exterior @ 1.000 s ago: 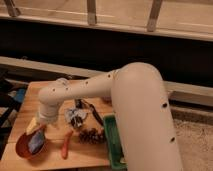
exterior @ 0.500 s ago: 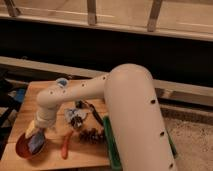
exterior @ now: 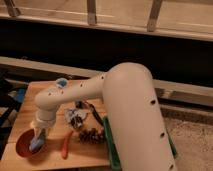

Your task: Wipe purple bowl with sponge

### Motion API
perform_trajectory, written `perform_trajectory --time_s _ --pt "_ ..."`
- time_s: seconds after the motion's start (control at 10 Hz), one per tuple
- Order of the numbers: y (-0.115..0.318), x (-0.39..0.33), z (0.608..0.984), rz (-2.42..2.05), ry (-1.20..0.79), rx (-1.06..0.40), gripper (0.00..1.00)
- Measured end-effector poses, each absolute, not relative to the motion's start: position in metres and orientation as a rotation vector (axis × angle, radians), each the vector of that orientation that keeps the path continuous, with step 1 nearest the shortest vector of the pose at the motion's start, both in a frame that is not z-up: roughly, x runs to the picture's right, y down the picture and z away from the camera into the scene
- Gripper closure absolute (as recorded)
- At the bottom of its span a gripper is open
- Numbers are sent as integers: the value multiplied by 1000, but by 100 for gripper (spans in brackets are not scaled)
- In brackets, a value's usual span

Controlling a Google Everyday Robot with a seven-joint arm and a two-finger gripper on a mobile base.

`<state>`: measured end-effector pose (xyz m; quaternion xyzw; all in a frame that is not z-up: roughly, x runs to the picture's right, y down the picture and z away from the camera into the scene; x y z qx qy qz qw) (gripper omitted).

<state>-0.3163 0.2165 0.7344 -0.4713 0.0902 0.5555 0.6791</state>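
My gripper (exterior: 38, 139) hangs from the white arm at the table's front left and points down into the orange-red bowl (exterior: 22, 146). It is shut on the sponge (exterior: 35, 146), a small blue-grey block at the fingertips, which rests inside that bowl. The purple bowl does not show; it is hidden or out of view.
On the wooden table (exterior: 30, 100) stand a small blue-and-white cup (exterior: 61, 83), a blue-white packet (exterior: 74, 117), a black utensil (exterior: 95, 118), a dark grape-like cluster (exterior: 90, 135) and an orange stick-like thing (exterior: 66, 145). A green tray (exterior: 109, 150) lies right of them, under my arm's big white link.
The gripper has shifted a little to the left and lower and closed on the sponge in the orange-red bowl. The arm has swung with it.
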Motion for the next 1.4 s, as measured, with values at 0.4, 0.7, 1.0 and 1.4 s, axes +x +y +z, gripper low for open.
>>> perform_trajectory --time_s 0.4,0.7,1.0,1.4 --pt "193 -305 721 1258 194 -984 100" --pt "168 -291 712 1273 164 -939 100" --pt "146 -246 713 1354 118 -930 100" --pt "96 -145 703 1557 -56 -927 100"
